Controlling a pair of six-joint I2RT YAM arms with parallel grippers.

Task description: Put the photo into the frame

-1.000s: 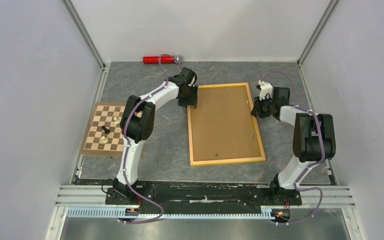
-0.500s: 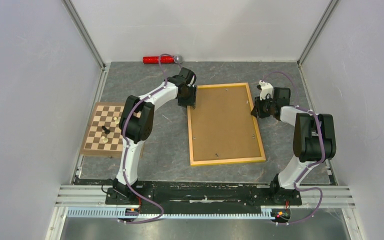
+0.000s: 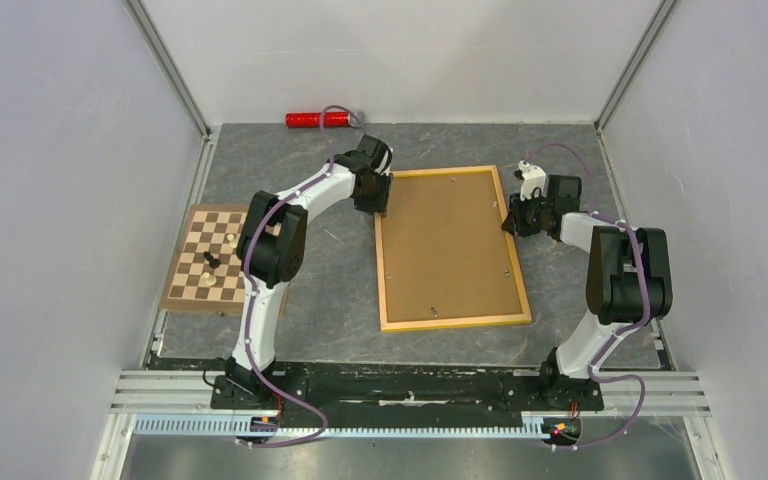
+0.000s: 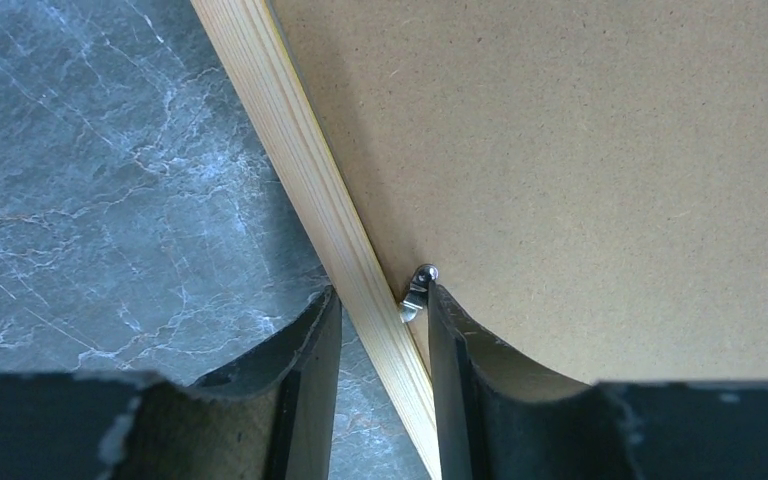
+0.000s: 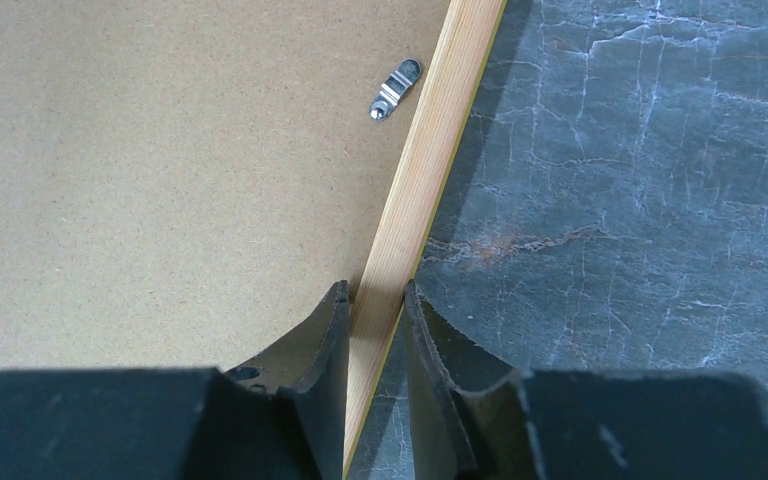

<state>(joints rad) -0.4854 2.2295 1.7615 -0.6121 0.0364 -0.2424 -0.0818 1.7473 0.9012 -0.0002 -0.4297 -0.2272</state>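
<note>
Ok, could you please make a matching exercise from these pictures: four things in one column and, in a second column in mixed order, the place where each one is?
Things
1. chessboard
2. red cylinder
3. backing board
4. left gripper

Places
A. at the far edge of the table, near the back wall
B. astride the left rail of the frame
C. on the left side of the table, with chess pieces on it
D. inside the wooden frame

Pairs: 1-C, 2-A, 3-D, 4-B.
</note>
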